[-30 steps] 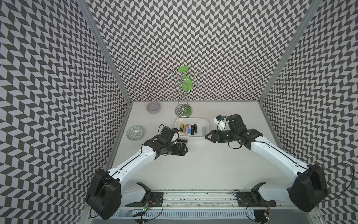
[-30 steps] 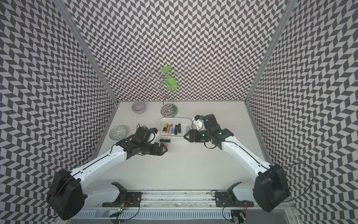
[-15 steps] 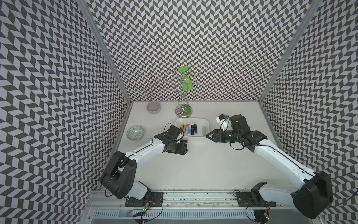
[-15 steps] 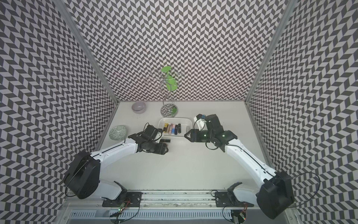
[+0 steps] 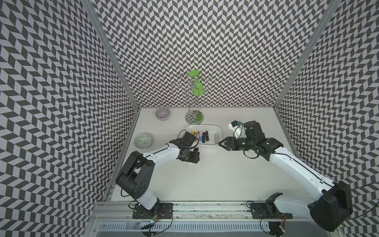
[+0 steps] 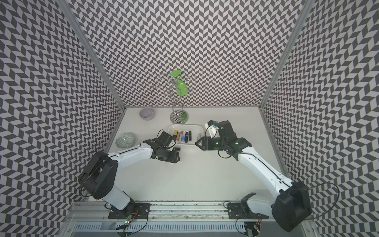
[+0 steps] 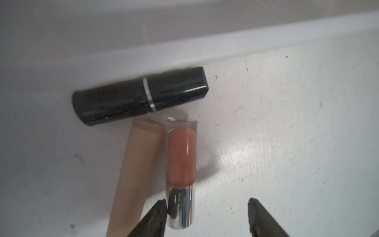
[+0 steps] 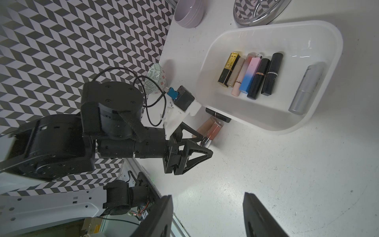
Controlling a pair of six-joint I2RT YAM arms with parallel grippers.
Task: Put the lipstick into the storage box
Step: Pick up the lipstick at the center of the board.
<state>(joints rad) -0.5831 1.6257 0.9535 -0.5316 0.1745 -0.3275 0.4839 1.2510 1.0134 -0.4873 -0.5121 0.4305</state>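
While straddling the coral lipstick (image 7: 180, 162) on the surface (image 7: 287, 143) just outside the storage box (image 8: 297, 41), looks like grasp step, not yet clamped. Seeing left jaws partly apart, one fingertip (image 7: 154, 219) touching its silver end; right jaws apart, empty. Next: pinch it alone, clear of beige tube (image 7: 137, 164) and black lipstick (image 7: 139, 96), then lift over rim.

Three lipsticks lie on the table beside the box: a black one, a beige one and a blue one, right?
No. The third lipstick is coral, not blue; the left wrist view shows it. The black one and the beige one do lie on the table beside the box.
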